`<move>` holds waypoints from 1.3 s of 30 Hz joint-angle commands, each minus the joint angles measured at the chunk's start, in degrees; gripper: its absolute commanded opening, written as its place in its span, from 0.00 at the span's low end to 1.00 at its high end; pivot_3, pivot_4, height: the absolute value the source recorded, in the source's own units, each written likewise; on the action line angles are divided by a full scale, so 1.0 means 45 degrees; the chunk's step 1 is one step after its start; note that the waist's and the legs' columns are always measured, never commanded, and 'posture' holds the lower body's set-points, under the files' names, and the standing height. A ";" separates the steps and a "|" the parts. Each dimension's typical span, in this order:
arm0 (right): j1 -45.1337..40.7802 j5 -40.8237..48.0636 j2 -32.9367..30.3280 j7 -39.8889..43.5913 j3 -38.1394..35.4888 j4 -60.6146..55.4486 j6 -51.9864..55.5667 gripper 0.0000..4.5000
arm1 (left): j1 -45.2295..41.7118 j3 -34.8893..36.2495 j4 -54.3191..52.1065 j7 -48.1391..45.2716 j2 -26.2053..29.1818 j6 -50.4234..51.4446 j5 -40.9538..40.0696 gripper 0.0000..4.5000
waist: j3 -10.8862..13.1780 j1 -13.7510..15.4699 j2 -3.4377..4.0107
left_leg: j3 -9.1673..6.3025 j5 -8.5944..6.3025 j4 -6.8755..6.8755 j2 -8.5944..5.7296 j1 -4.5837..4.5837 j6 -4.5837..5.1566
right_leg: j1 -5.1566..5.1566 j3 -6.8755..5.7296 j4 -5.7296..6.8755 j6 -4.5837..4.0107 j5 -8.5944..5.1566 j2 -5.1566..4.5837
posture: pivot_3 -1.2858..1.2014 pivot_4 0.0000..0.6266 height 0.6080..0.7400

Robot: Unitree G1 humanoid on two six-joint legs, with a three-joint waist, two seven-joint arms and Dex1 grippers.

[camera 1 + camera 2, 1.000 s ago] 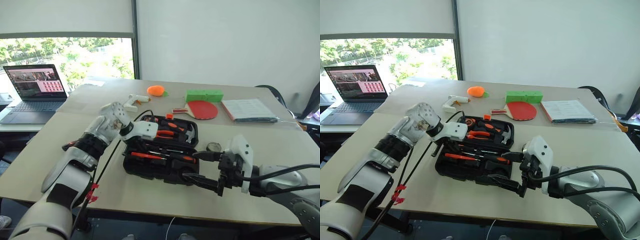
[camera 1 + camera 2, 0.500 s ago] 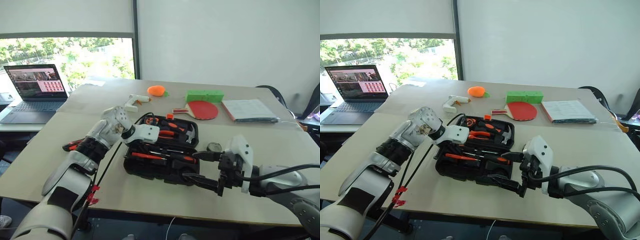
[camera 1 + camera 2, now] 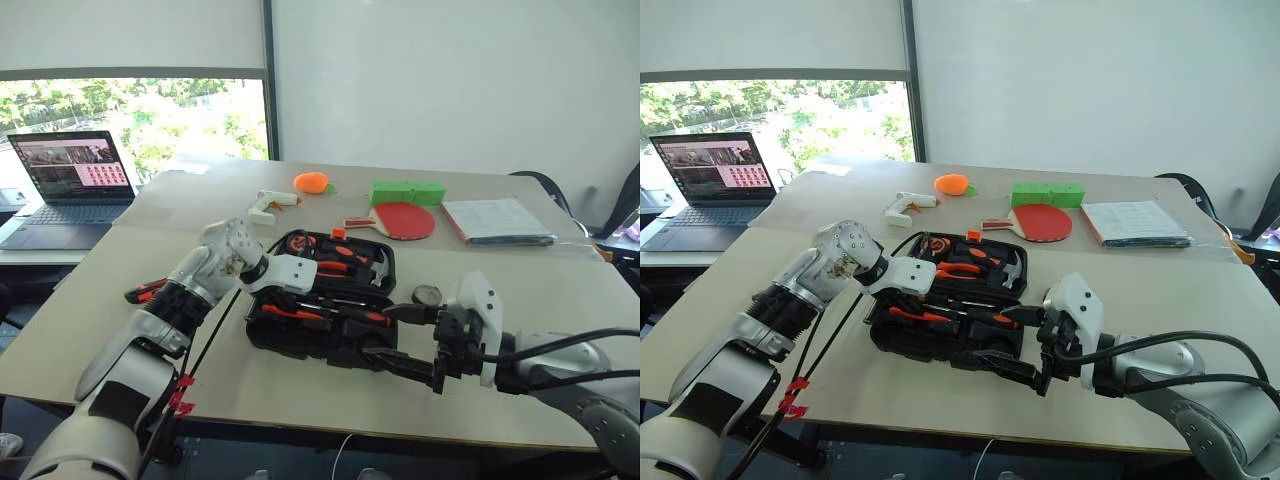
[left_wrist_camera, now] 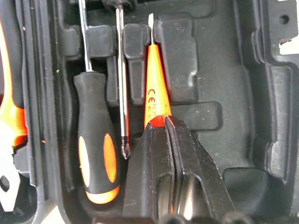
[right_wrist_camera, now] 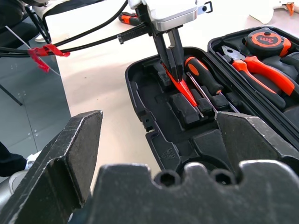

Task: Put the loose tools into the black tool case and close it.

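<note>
The black tool case lies open on the table, with pliers, a tape measure and a hammer in its far half. My left gripper reaches down into the near half and is shut on the slim orange-red stick tool, which lies along a recess. Beside it in the case is a screwdriver with a black-and-orange handle. Another screwdriver lies loose on the table left of my left arm. The small round grey roll sits just right of the case. My right gripper hovers open at the case's near right corner, holding nothing.
Behind the case lie a white glue gun, an orange object, a green block, a red paddle and a booklet. A laptop stands open at the far left.
My left forearm has dropped a little, with the gripper still shut on the stick tool over the same recess. The right arm has not moved.
</note>
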 commanded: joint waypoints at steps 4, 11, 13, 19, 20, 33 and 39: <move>-0.0123 -0.0089 0.0012 0.0084 -0.0140 -0.0154 -0.0332 1.00 | -0.0982 0.0510 0.0630 -0.0199 -0.0281 0.1057 -0.0426 0.02 | 0.0002 0.0033 -0.0003 | -0.0003 0.0000 0.0009 -0.0001 -0.0020 0.0000 | -0.0012 -0.0006 -0.0002 0.0001 0.0000 -0.0001 | 0.52 0.24 0.97; -0.0138 -0.0172 0.0030 0.0127 -0.0080 -0.0102 -0.0321 1.00 | -0.1827 0.0606 0.1834 0.0027 -0.0476 0.0720 -0.0563 0.02 | 0.0002 0.0040 -0.0003 | -0.0006 0.0000 0.0005 -0.0002 -0.0031 0.0000 | -0.0017 -0.0010 -0.0016 0.0002 0.0000 -0.0001 | 0.52 0.24 0.97; -0.0094 -0.0165 0.0012 0.0134 -0.0098 -0.0124 -0.0307 1.00 | -0.1894 0.0644 0.1911 -0.0044 -0.0507 0.0768 -0.0649 0.02 | 0.0002 0.0039 -0.0003 | -0.0006 -0.0001 0.0004 -0.0001 -0.0033 0.0001 | -0.0019 -0.0011 -0.0016 0.0002 -0.0001 -0.0001 | 0.52 0.24 0.97; -0.0033 -0.0157 -0.0026 0.0138 -0.0158 -0.0126 -0.0287 1.00 | -0.1619 0.0429 0.1935 -0.0048 -0.0501 0.0530 -0.0567 0.02 | 0.0002 0.0035 -0.0003 | -0.0008 0.0000 0.0002 -0.0001 -0.0034 0.0000 | -0.0020 -0.0011 -0.0015 0.0002 0.0000 0.0000 | 0.52 0.24 0.97; -0.0025 -0.0145 -0.0034 0.0135 -0.0173 -0.0136 -0.0278 1.00 | -0.1515 0.0364 0.1897 0.0004 -0.0485 0.0463 -0.0495 0.02 | 0.0002 0.0037 -0.0003 | -0.0007 0.0000 0.0002 -0.0001 -0.0034 0.0000 | -0.0020 -0.0011 -0.0015 0.0002 0.0000 0.0000 | 0.52 0.24 0.97; -0.0001 -0.0053 -0.0083 0.0161 -0.0230 -0.0146 -0.0221 1.00 | -0.0861 0.0187 0.1739 0.0397 -0.0466 0.0117 -0.0198 0.02 | 0.0002 0.0024 -0.0003 | -0.0009 -0.0001 0.0001 -0.0001 -0.0032 0.0001 | -0.0018 -0.0011 -0.0017 0.0001 0.0000 -0.0001 | 0.52 0.24 0.97; 0.0006 0.0022 -0.0070 0.0187 -0.0247 -0.0138 -0.0182 1.00 | -0.1075 0.0571 0.1831 0.0538 -0.0579 0.0263 -0.0513 0.02 | 0.0002 0.0027 -0.0003 | -0.0009 0.0000 -0.0003 0.0000 -0.0032 0.0000 | -0.0018 -0.0011 -0.0020 0.0001 0.0000 0.0000 | 0.52 0.24 0.97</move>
